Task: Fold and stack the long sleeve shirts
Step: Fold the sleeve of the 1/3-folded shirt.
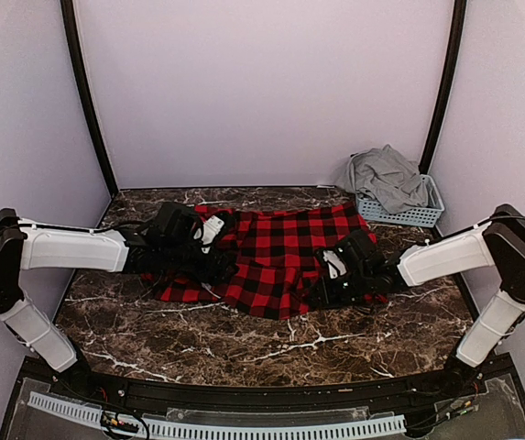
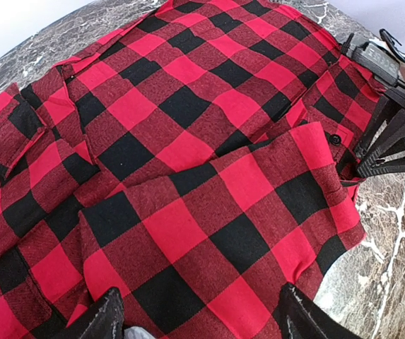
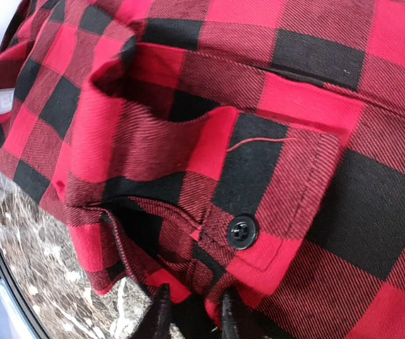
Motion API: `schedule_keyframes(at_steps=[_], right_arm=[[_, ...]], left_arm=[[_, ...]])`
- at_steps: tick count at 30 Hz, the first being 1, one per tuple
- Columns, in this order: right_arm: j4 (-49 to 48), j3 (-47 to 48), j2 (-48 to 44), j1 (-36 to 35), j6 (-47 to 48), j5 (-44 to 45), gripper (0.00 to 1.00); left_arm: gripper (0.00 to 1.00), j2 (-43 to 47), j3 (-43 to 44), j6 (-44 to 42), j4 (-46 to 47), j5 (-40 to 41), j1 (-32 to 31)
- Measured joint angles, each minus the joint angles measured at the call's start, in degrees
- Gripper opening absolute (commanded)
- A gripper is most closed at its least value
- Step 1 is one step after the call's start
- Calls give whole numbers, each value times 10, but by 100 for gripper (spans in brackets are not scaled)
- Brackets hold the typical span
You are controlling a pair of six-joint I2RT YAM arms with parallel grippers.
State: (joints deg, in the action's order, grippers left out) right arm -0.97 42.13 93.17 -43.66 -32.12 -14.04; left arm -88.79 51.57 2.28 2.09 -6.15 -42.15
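A red-and-black checked long sleeve shirt lies spread on the marble table, with a sleeve folded across its body. My left gripper is over the shirt's left-middle part. Its fingers stand wide apart over the checked cloth and grip nothing. My right gripper is at the shirt's front edge, right of the middle, shut on a bunched fold of cloth just below a buttoned cuff. A plain grey shirt lies crumpled in the basket.
A pale blue slatted basket stands at the back right corner. Bare marble table runs in front of the shirt. Black frame posts stand at the back corners. The right gripper shows in the left wrist view.
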Motion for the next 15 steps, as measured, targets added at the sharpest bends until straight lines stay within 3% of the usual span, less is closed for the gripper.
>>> schedule_keyframes(at_steps=[2, 15], right_arm=[[-6, 0, 2, -1, 1, -2, 1], [18, 8, -39, -2, 8, 13, 0]], left_arm=[[73, 0, 0, 0, 0, 5, 0], [74, 22, -14, 23, -2, 37, 17]])
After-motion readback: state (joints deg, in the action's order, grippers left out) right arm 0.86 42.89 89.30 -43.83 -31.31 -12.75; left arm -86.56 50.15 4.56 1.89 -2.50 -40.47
